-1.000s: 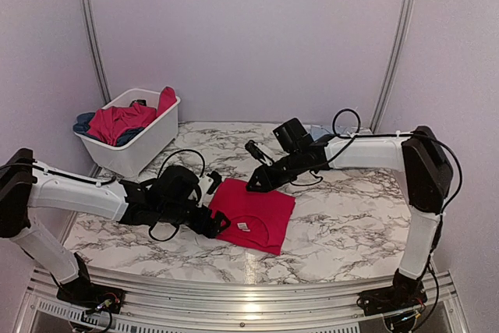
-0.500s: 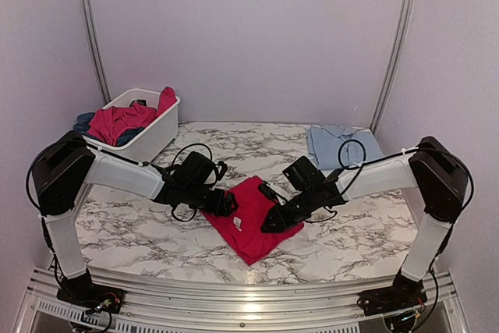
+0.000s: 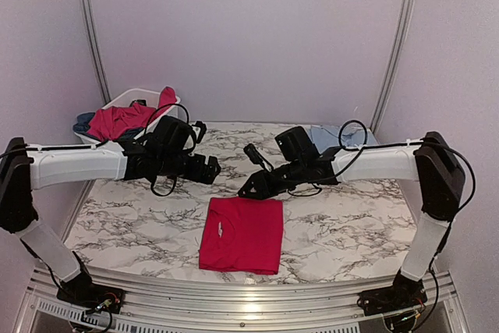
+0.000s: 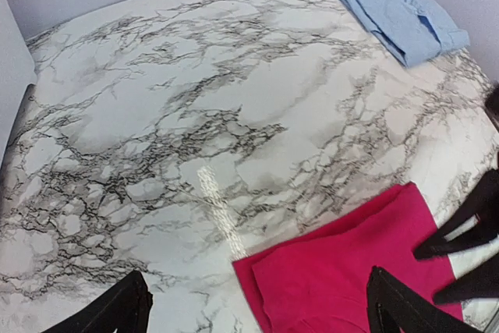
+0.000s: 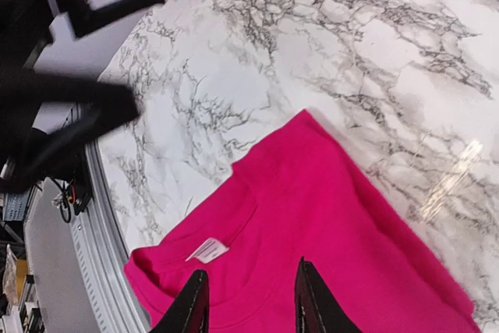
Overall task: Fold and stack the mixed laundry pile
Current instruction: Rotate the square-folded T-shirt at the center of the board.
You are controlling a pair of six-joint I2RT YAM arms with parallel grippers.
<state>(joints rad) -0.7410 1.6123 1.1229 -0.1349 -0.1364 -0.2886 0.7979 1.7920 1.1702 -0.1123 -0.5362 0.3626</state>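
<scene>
White grey-veined marble-look tabletop (image 3: 343, 224): smooth, glossy.
Folded red cloth T-shirt (image 3: 242, 233): matt, soft.
Folded light blue cloth shirt (image 4: 401, 13): matt.
White plastic basket (image 3: 121, 97): smooth.
Silver metal frame rail (image 3: 234, 286): brushed sheen.

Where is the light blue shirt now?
In the top view the light blue shirt lies at the far right of the table, behind the right arm, away from the red shirt near the front edge.

The left arm (image 3: 78, 165) and right arm (image 3: 374, 163) have white tubular shells, bulky black joint housings and black wrists. Loose black cables (image 3: 351, 132) loop above the marble table (image 3: 351, 224). The fingers (image 5: 191, 306) are slim, black and tapered.
</scene>
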